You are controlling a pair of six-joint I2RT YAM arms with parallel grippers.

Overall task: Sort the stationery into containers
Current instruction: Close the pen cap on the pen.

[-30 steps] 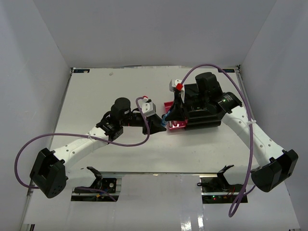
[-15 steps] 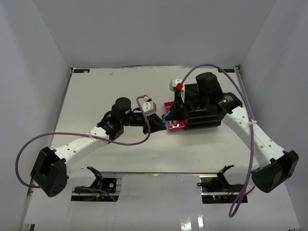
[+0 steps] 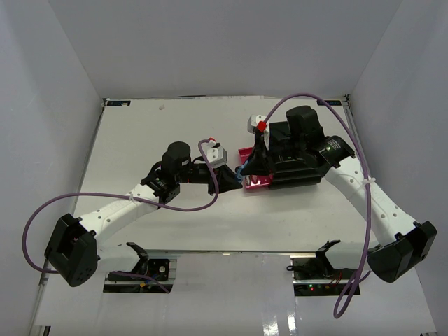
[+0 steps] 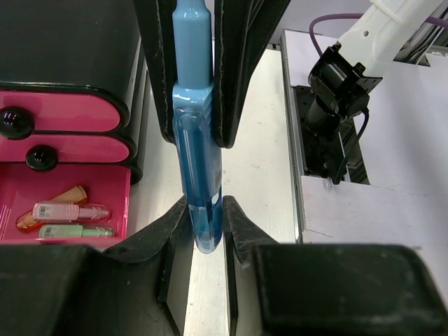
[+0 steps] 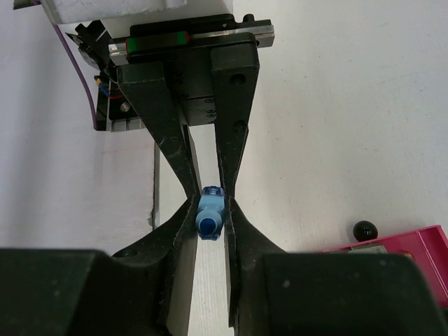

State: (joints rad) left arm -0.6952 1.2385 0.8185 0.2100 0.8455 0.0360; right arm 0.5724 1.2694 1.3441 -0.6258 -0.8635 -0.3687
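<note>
A light-blue pen [image 4: 197, 161] is held in the air between your two arms, gripped by the right jaws only, with the left still closing on it. The left jaws are closing around its near end, and in the left wrist view its barrel runs straight out from them into the right jaws, which are shut on the far end. The right wrist view shows the same pen end-on, a small blue disc pinched where the two pairs of fingertips almost meet. From above, the pen lies on a short slant from lower left to upper right, left arm below it and right arm above. It sits just beside the black three-tier cabinet [image 3: 297, 157] on the white surface [image 3: 140, 133]. The cabinet's bottom pink drawer [image 4: 123, 203] is pulled open, off to the left of the pen in the left wrist view, so the pen is beside the drawer and not over it. An orange cap [image 4: 52, 206], a pink highlighter [image 4: 66, 212] and a green highlighter [image 4: 73, 229] already lie inside, crosswise to the pen's axis. The two drawers above are closed. My judgement: once the left jaws have shut, one pair of jaws must let go, then the other carries the pen sideways and turns it to drop in.
</note>
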